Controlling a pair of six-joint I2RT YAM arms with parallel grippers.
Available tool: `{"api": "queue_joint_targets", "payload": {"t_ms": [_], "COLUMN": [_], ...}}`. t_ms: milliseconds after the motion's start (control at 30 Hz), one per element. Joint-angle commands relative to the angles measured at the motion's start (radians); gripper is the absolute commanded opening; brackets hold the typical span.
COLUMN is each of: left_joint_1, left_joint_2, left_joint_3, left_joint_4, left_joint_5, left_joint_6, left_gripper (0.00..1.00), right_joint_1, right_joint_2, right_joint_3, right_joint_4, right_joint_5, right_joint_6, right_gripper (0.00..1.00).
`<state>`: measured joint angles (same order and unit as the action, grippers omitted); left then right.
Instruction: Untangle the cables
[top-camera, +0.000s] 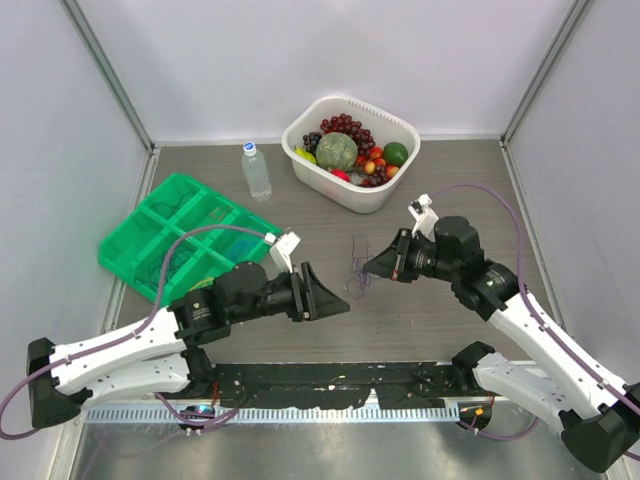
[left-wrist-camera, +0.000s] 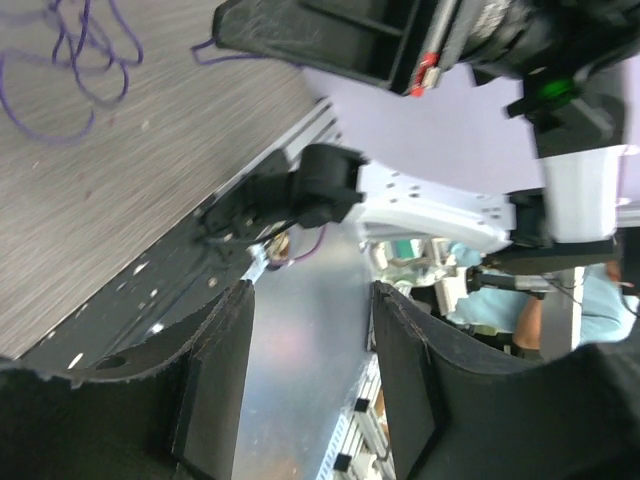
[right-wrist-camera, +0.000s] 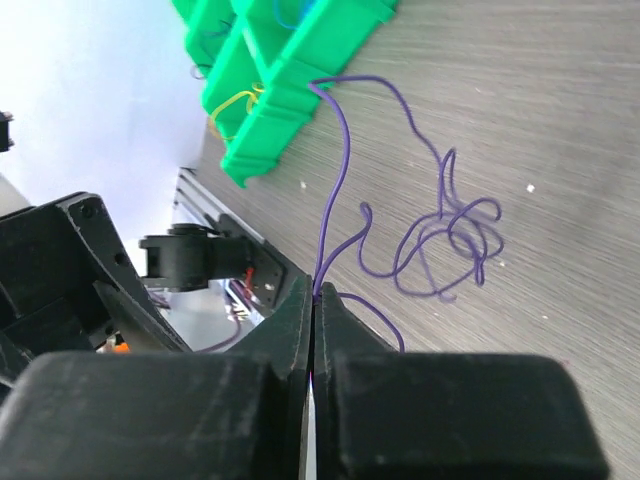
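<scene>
A thin purple cable (top-camera: 357, 266) lies in a loose tangle on the table between the two grippers; it also shows in the right wrist view (right-wrist-camera: 440, 235) and at the top left of the left wrist view (left-wrist-camera: 70, 60). My right gripper (top-camera: 372, 265) is shut on a strand of the purple cable (right-wrist-camera: 316, 290). My left gripper (top-camera: 340, 303) is open and empty (left-wrist-camera: 310, 300), just left of and below the tangle. Thin yellow and blue wires (right-wrist-camera: 235, 105) lie in the green tray.
A green compartment tray (top-camera: 178, 235) sits at the left, with a water bottle (top-camera: 256, 171) behind it. A white basin (top-camera: 350, 152) of fruit stands at the back centre. A black rail (top-camera: 330, 380) runs along the near edge.
</scene>
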<state>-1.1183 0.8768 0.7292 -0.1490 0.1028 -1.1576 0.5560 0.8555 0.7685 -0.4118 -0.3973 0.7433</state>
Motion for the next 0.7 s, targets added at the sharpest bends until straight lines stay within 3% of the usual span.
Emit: {"api": "queue_joint_targets", "payload": {"t_ms": [0, 133, 233, 333, 533, 667], "left_joint_1": [-0.006, -0.012, -0.011, -0.011, -0.011, 0.008], "left_joint_2": [-0.062, -0.049, -0.05, -0.062, -0.125, -0.128], "left_joint_3": [0.021, 0.065, 0.12, 0.191, 0.294, 0.317], "left_joint_4": [0.173, 0.152, 0.05, -0.029, -0.199, -0.23], "left_joint_5": [-0.032, -0.023, -0.078, -0.141, -0.235, -0.142], "left_joint_6": [0.021, 0.055, 0.093, 0.177, 0.424, 0.553], "left_gripper": [0.56, 0.57, 0.49, 0.48, 0.77, 0.9], "right_joint_1": [0.002, 0.001, 0.001, 0.001, 0.001, 0.001], "right_joint_2": [-0.015, -0.007, -0.006, -0.013, -0.029, -0.03], "right_joint_3": [0.071, 0.121, 0.14, 0.141, 0.127, 0.123], "right_joint_4": [0.03, 0.06, 0.099, 0.119, 0.192, 0.245], "right_joint_5": [-0.058, -0.086, -0.149, -0.219, -0.366, -0.451], "right_joint_6": [0.047, 0.064, 0.057, 0.028, 0.042, 0.068], "right_gripper": [0.01, 0.01, 0.01, 0.01, 0.01, 0.01]}}
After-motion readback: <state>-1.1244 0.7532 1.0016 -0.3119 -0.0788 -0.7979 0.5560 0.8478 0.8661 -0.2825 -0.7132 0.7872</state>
